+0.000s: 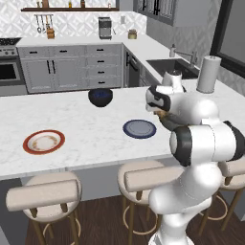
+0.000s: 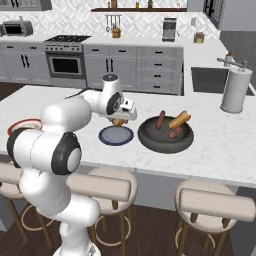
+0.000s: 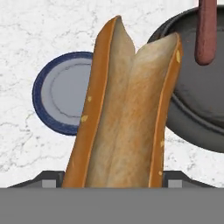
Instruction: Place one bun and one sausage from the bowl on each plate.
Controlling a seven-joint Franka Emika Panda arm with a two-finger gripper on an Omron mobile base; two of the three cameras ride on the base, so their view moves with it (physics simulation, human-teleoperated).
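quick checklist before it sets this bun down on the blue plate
1. Bun held in gripper: ok, it rises from between the fingers in the hand view.
2. Blue plate bare: ok.
3. Gripper above that plate: not yet, still off to the side.
4. Red-rimmed plate bare: ok.
5. Big bowl stocked: ok, another bun and two sausages.
6. Height above the plate: cannot tell.
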